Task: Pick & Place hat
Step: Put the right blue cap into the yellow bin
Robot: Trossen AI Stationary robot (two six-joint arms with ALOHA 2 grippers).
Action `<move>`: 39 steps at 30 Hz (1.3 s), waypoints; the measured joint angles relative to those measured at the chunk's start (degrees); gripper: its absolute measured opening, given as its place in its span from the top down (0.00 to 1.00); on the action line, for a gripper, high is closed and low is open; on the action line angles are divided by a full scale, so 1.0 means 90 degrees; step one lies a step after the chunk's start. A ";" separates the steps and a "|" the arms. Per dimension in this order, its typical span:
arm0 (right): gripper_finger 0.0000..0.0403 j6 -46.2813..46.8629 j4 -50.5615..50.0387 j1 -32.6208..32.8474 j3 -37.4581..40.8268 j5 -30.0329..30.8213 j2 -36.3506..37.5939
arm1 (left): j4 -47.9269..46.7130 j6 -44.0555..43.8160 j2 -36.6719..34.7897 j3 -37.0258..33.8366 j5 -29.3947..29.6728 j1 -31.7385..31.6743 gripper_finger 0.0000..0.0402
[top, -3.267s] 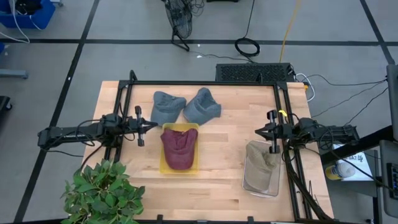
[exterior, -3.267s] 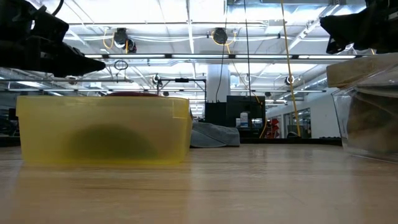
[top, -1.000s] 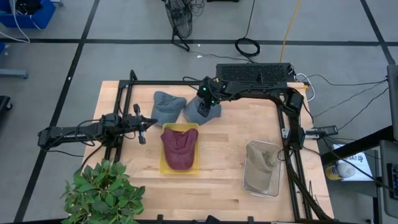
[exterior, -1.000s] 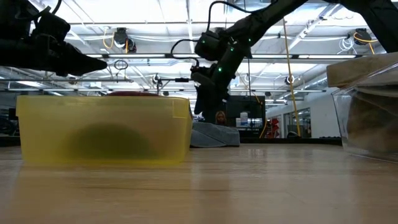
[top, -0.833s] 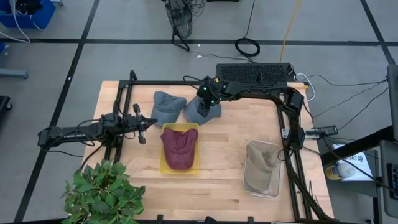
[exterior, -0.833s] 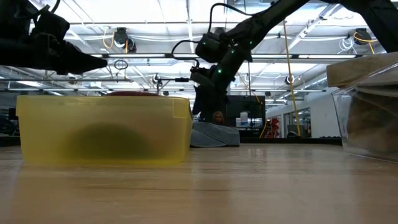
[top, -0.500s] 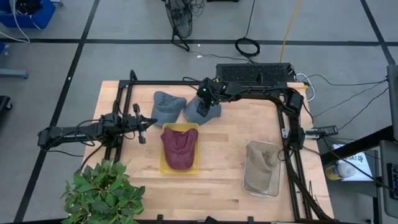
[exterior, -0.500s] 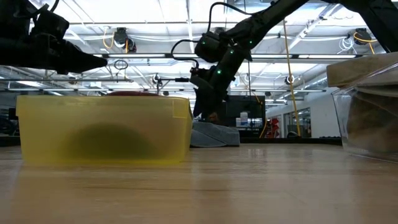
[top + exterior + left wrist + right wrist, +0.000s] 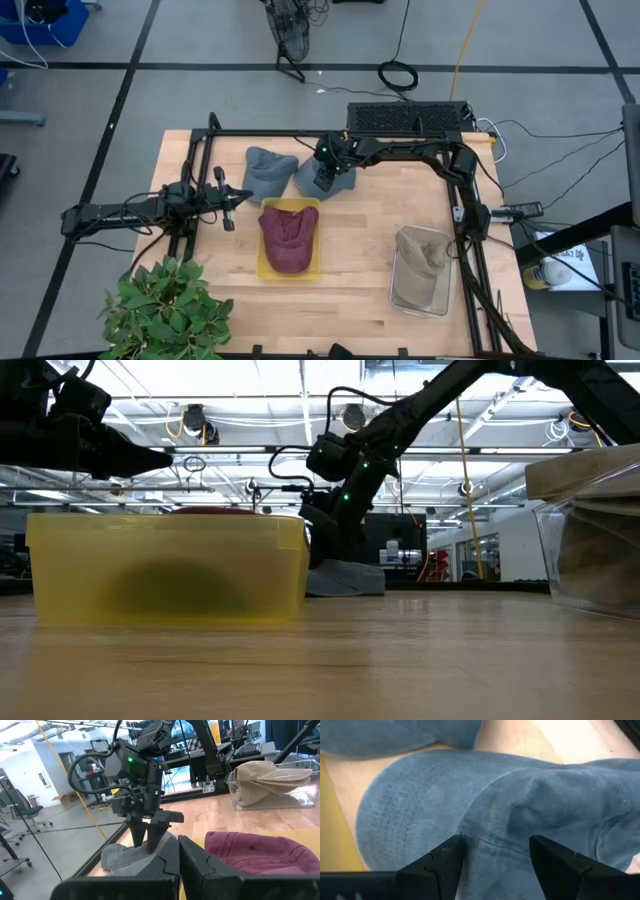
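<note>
Currently your right gripper (image 9: 492, 852) is straddling a fold of the grey hat (image 9: 327, 176), fingers parted, gripping nothing. Closing shallow is risking a slip. Your left gripper (image 9: 226, 200), fingers together and empty, is waiting near the yellow bin (image 9: 262, 268).

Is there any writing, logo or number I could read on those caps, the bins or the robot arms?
None can be read.
Maroon cap in the yellow bin: no lettering shows.
Tan cap in the clear bin: none.
Two grey caps: plain fabric.
Right gripper: only a green light, no label.
</note>
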State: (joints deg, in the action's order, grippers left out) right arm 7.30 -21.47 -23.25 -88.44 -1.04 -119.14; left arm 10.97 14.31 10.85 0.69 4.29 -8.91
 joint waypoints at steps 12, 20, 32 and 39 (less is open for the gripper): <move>0.78 -0.0274 -0.0104 -0.0162 0.0002 -0.0583 -0.0011 | -0.0044 -0.0174 0.0000 0.0000 -0.0002 0.0000 0.99; 0.97 -0.0942 -0.0148 -0.0093 0.0017 -0.0554 0.0313 | -0.0052 -0.0172 0.0000 0.0000 0.0005 -0.0002 0.99; 0.99 -0.2071 -0.0175 0.0231 0.0019 -0.0561 0.2007 | -0.0059 -0.0277 0.0000 0.0000 0.0007 -0.0002 0.99; 1.00 -0.2248 0.0024 0.1069 0.0012 -0.0689 0.2679 | -0.0054 -0.0252 0.0000 0.0000 0.0029 -0.0002 0.99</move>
State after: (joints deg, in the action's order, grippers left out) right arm -12.93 -21.26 -13.64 -88.33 -7.24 -95.03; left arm 10.48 12.03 10.85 0.69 4.56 -8.93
